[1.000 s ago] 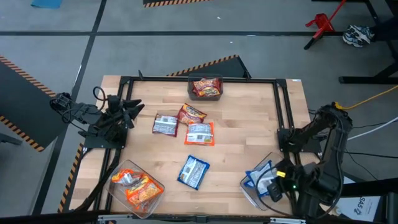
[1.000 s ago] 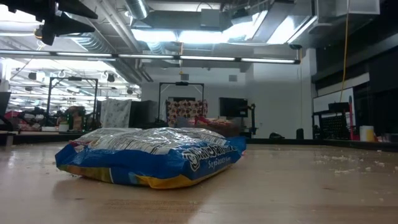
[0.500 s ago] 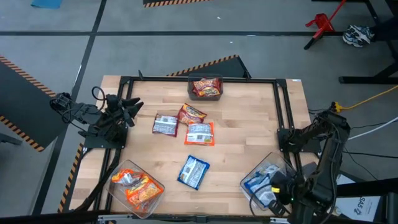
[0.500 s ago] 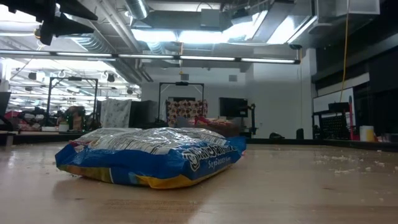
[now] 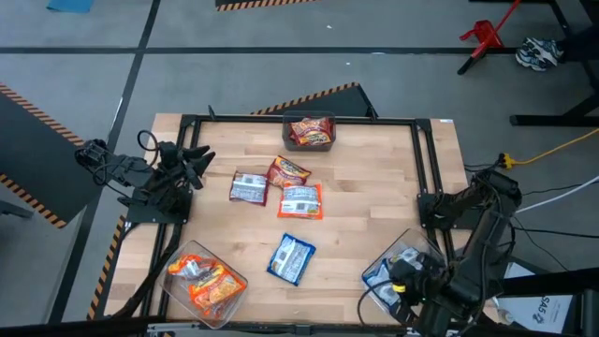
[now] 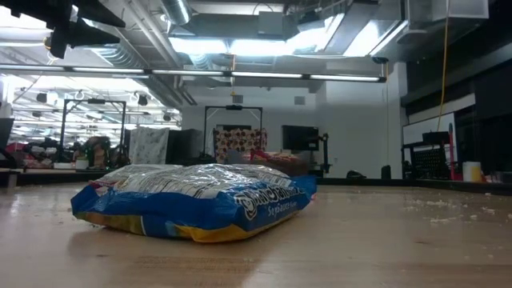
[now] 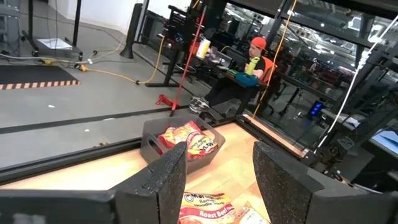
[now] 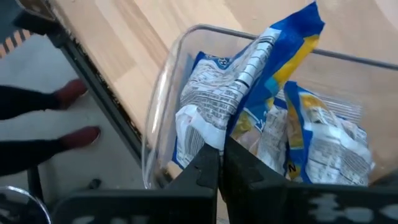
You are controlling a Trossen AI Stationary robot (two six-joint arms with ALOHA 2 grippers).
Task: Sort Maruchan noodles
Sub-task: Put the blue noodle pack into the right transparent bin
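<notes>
Loose noodle packets lie flat mid-table: a blue one (image 5: pixel 291 258) (also in the low view (image 6: pixel 192 200)), an orange one (image 5: pixel 300 200), a silver one (image 5: pixel 249 188) and a red one (image 5: pixel 289 170). My right gripper (image 5: pixel 401 281) is over the clear bin (image 5: pixel 374 285) at the near right, which holds blue packets. It is shut (image 8: pixel 221 171) on one blue-and-white packet (image 8: pixel 249 81). My left gripper (image 5: pixel 201 157) is open and empty (image 7: pixel 217 186) at the table's left edge. My right gripper pinches the blue-and-white packet by a crumpled end (image 8: pixel 208 137) between its two fingers. The fingers slant down into the bin. The packet stands tilted inside the bin, its other end (image 8: pixel 305 25) above the rim, against the other blue packets (image 8: pixel 323 137).
A dark bin (image 5: pixel 310 132) of red packets stands at the far edge, also in the left wrist view (image 7: pixel 186 140). A clear bin (image 5: pixel 206 279) of orange packets stands at the near left. A black frame (image 5: pixel 430 168) rims the table. A person's shoes (image 8: pixel 71 93) show beside the table.
My right gripper has moved toward the table's near edge and a little toward its left, staying over the near-right bin. The loose packets and my left arm have kept still.
</notes>
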